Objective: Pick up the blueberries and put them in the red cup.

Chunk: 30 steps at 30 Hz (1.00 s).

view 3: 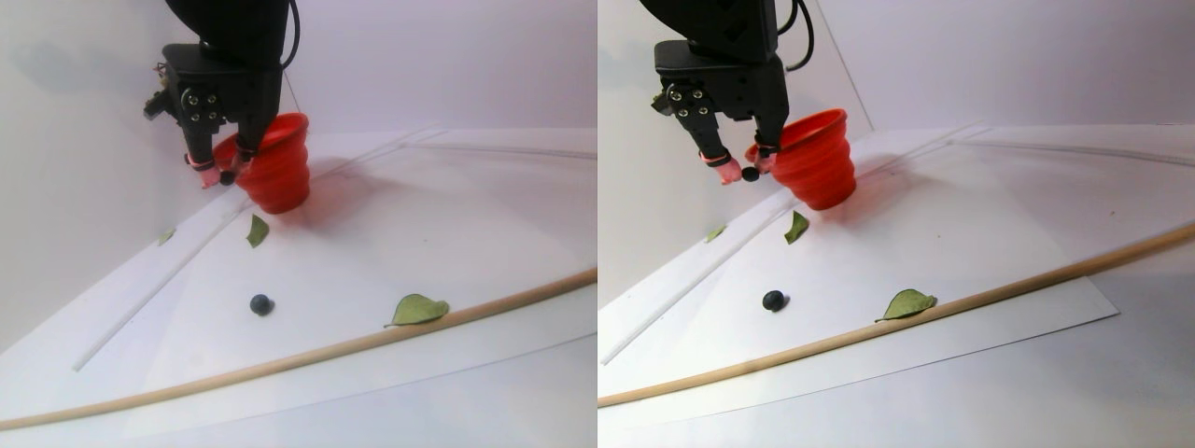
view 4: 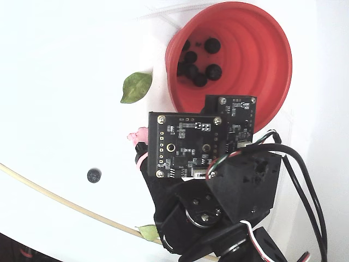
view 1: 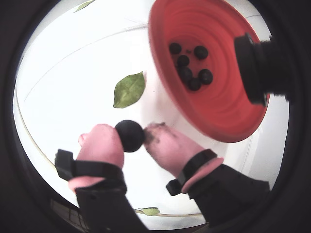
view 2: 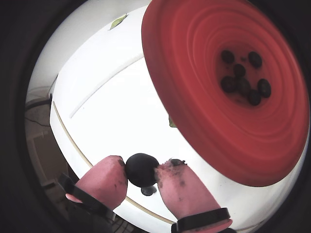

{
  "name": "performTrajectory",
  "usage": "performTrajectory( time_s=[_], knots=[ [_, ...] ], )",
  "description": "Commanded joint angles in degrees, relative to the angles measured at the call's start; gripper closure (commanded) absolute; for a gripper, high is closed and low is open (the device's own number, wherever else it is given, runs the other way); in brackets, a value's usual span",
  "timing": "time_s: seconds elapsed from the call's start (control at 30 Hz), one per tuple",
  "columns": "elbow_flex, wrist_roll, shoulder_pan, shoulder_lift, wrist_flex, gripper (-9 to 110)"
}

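- While the jaws (view 1: pixel 131 137) pinch one blueberry (view 1: pixel 129 135) between pink fingertips (view 1: pixel 101 144), they hang in the air just beside the red cup (view 1: pixel 228 111), outside its rim.
- Seven berries in the cup (view 1: pixel 190 65) lie clustered at its bottom.
- One loose blueberry (view 3: pixel 260 303) sits on the white tabletop (view 3: pixel 392 233), well apart from the cup.
- Green leaves (view 3: pixel 418 310) lie scattered on the sheet; a wooden stick (view 3: pixel 308 353) runs along its near edge.
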Motion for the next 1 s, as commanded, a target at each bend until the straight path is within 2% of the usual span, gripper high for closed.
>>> performTrajectory(
  time_s=[0.0, 0.47, 0.97],
  knots=[
    [0.35, 0.88, -0.44, 7.21, 2.20, 91],
    [-0.35, 4.66, -0.70, 15.56, 11.07, 91],
    [-3.43, 5.71, 2.20, 17.05, 13.62, 91]
  ],
)
